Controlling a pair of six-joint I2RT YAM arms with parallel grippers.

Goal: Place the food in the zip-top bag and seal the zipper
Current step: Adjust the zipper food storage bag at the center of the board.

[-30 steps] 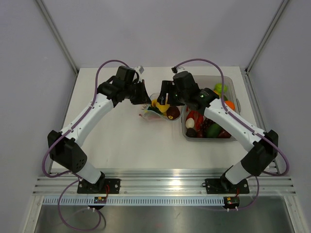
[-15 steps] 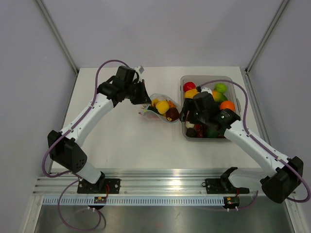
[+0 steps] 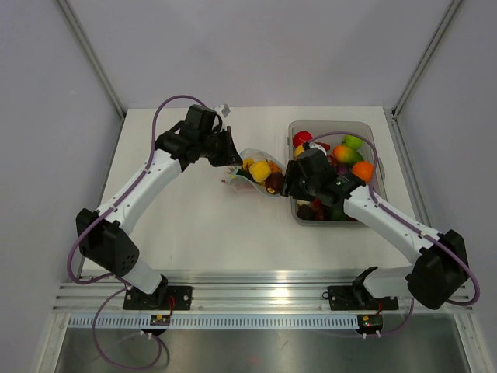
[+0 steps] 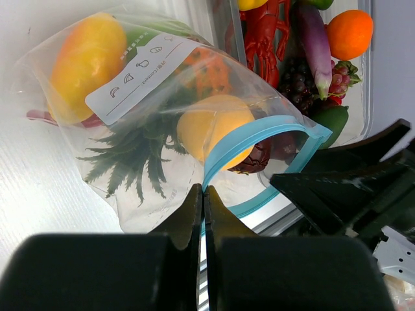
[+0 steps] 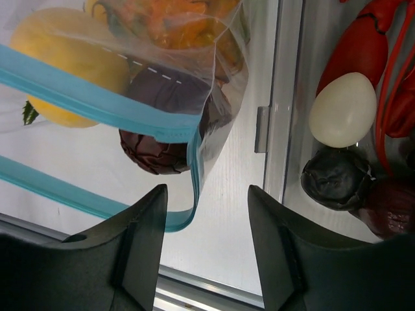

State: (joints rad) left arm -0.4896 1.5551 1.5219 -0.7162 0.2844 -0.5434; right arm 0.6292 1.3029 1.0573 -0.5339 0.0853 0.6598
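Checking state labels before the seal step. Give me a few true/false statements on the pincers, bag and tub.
1. The left pincer is shut on the zip-top bag at its mouth edge. True.
2. The zipper is sealed. False: the mouth gapes open.
3. The right pincer grips the white egg. False: it is open and empty; the egg lies in the clear tub.
4. A red lobster lies in the tub. True.

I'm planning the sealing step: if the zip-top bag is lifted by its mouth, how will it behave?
Probably floppy: the zip-top bag is thin film, draping around its contents. It is likely bottom-heavy, so it would sag from the left hand pinching its zipper. The round yellow fruit near the open mouth might roll out if tipped.
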